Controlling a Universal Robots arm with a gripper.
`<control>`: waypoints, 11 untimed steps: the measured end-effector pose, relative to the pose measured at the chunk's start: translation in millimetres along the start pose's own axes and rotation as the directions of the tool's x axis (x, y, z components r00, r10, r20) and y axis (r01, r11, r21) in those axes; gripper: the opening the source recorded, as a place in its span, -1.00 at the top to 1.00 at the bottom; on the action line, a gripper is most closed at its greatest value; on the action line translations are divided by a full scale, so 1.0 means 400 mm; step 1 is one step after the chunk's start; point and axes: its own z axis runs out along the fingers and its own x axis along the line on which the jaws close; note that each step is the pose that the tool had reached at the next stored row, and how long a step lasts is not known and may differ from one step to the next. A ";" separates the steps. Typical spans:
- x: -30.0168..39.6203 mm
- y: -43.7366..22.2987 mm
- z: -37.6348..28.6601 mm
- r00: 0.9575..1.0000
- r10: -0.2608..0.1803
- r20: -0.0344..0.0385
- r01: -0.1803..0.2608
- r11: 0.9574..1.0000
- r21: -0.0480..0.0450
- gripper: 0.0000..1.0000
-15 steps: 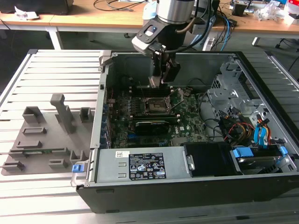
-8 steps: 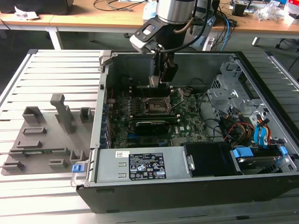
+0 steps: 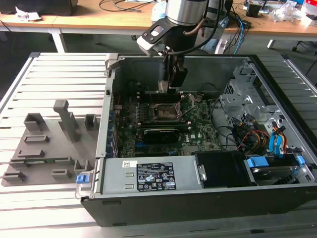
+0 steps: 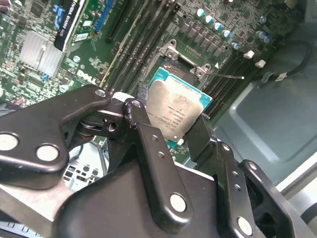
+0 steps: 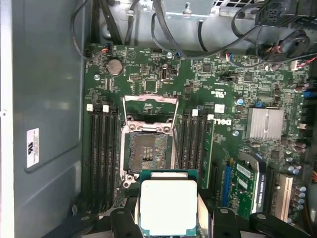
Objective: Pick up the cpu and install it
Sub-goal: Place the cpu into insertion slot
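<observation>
Hanging inside the open computer case (image 3: 208, 67), the gripper (image 3: 171, 88) points straight down over the motherboard (image 3: 198, 134). The arm comes in over the case's long wall at the top of the exterior view.

- Fingers: two black fingers (image 4: 136, 114) pinch the cpu (image 4: 176, 114) by two opposite edges. Nothing else is in the grip. In the first wrist view the chip (image 5: 168, 206) sits square between the gripper (image 5: 171, 220) tips, pale silver top facing the camera, with a thin green border around it.
- Where the cpu is: in the air, clear of the board and not seated. In the exterior view it shows as a small pale tab (image 3: 163, 87) at the fingertips, above the socket (image 3: 165, 113) and a little toward that same long wall.
- Socket: open. In the first wrist view its metal frame (image 5: 151, 101) is flipped back, raised at an angle, and the bare contact field (image 5: 147, 151) is exposed. The chip overlaps the socket's nearest edge in that picture.
- Either side of the socket are banks of black memory slots (image 5: 101, 153), no sticks in them that I can see.
- Elsewhere on the board: a finned silver heat sink (image 5: 265, 124) and a coin battery (image 5: 115, 67) near one corner.
- Outside the case: a grey plastic tray (image 3: 44, 148) with moulded pockets and upright posts lies on the slatted metal table (image 3: 64, 74), just beside the case on the exterior view's left.
- Far side of the case's interior: a tangle of coloured cables (image 3: 252, 136) by the drive bays.
</observation>
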 end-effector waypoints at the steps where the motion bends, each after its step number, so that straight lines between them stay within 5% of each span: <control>1: 0.000 0.000 0.000 1.000 0.000 0.000 0.000 1.000 0.000 -0.10; 3: 0.000 0.000 0.000 1.000 0.001 0.001 -0.001 1.000 -0.005 -0.10; 6: 0.000 0.000 0.001 1.000 0.002 0.005 -0.002 0.999 -0.054 -0.10; 7: 0.000 0.000 0.001 1.000 0.003 0.005 -0.002 0.998 -0.064 -0.10; 11: 0.000 0.000 0.001 1.000 0.003 0.006 -0.002 0.998 -0.066 -0.10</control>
